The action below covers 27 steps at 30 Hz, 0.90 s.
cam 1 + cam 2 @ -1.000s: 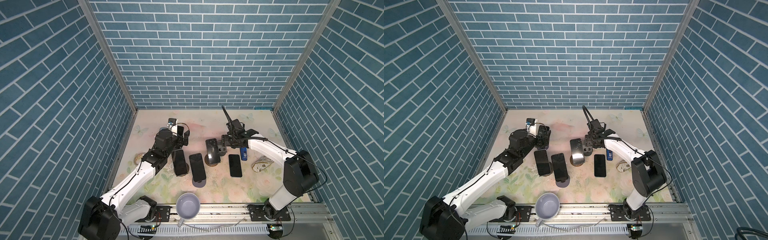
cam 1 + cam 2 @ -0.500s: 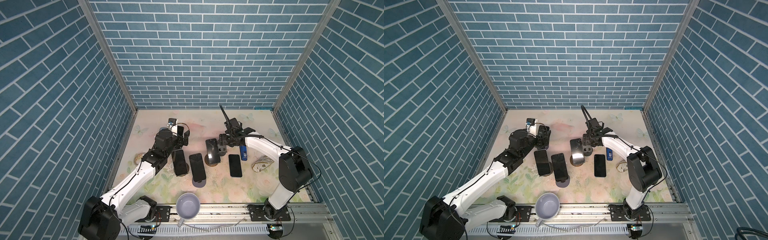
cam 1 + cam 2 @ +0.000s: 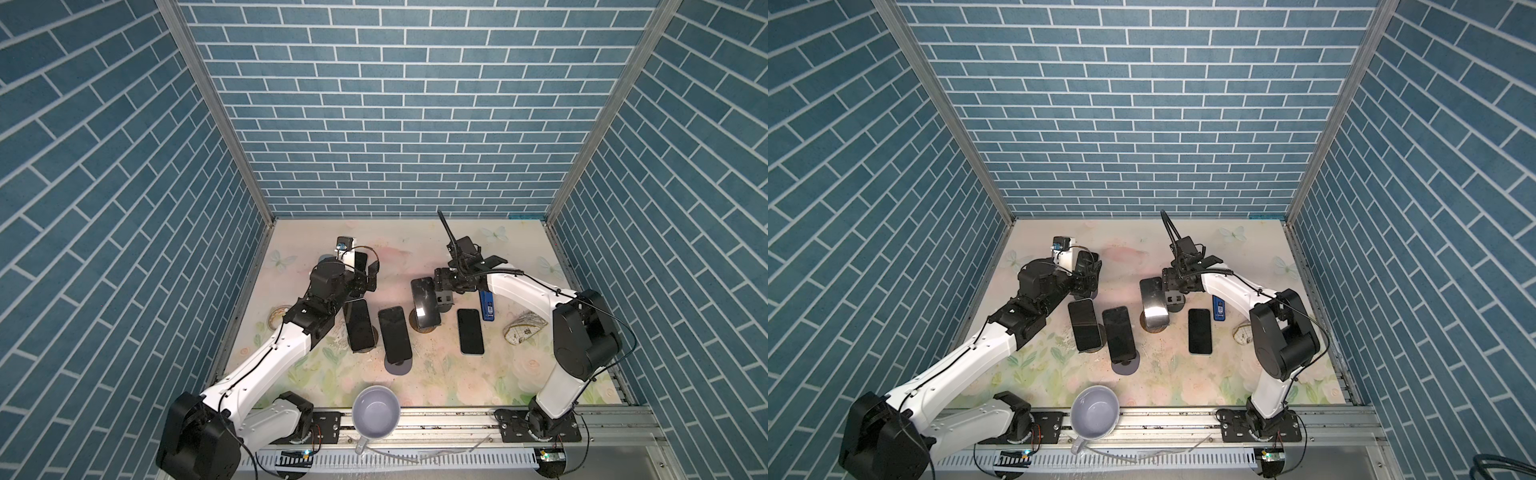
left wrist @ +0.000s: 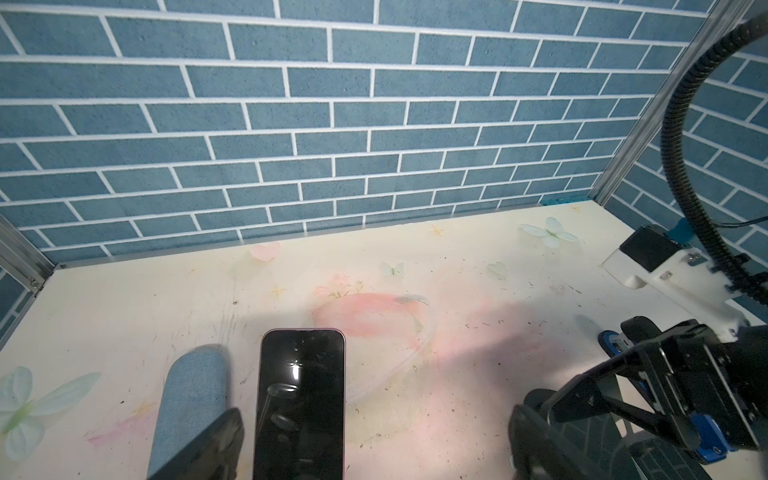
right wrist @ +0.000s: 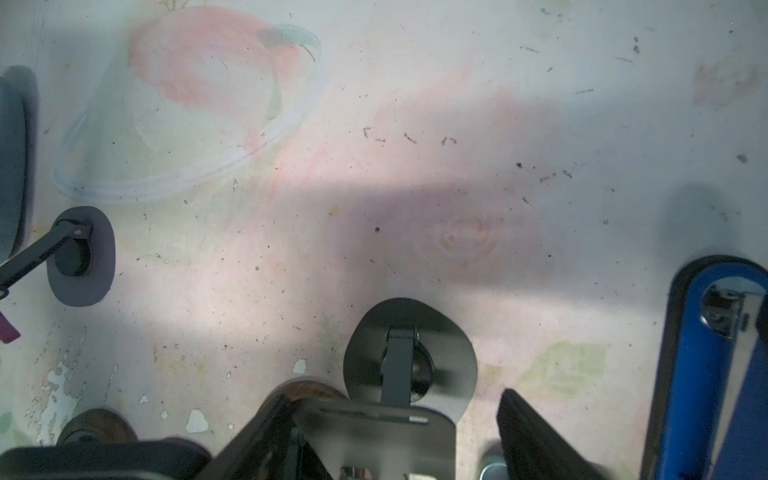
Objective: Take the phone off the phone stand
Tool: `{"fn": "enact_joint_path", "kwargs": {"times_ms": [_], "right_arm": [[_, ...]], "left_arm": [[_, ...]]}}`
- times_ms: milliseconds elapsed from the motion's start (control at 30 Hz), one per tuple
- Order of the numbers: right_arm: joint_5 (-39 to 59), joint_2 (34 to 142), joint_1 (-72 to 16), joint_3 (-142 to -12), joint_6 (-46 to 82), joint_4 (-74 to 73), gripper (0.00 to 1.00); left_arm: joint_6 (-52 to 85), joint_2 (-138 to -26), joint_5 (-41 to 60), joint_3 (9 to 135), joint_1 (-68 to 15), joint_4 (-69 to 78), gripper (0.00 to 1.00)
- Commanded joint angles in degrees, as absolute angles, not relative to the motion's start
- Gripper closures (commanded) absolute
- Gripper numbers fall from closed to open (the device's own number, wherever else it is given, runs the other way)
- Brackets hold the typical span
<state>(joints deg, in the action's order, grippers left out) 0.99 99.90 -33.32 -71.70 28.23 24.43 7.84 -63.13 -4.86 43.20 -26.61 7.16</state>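
Phone [image 4: 301, 399] leans on its stand [image 5: 79, 257] between my left fingers [image 4: 208, 449], which are spread wide either side of it. Its long axis points toward the back wall [image 4: 374, 124], screen up. My right fingers [image 5: 528, 436] gape around another stand's plate [image 5: 365, 419].

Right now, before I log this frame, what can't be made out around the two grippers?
- Left wrist view: the phone inside the open left gripper is cut off by the bottom edge, so its support is unseen.
- Right wrist view: the stand plate is blurred and cut off below, so contact with the right gripper cannot be told.
- Both top views: the label on the blue item is too small to read.
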Motion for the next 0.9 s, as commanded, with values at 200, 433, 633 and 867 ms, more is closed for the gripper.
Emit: {"fn": "enact_joint_path", "kwargs": {"times_ms": [200,433,633,867], "right_arm": [[0.69,101.60,-33.18,-73.78,29.36,24.67,0.24],[-3.01,99.35,-33.13,-71.60,28.96,25.83,0.33],[-5.10,98.05,-33.13,-70.12,28.65,27.10,0.41],[-6.12,96.77,-33.13,-68.63,28.65,27.05,0.41]], "left_arm": [[7.12,-63.12,-5.10,42.71,-26.98,6.62,0.00],[7.08,-63.05,-5.22,42.63,-26.98,6.50,0.00],[7.23,-63.19,-5.08,42.59,-26.96,6.68,0.00],[7.30,-63.19,-5.05,42.69,-26.91,6.68,0.00]]}}
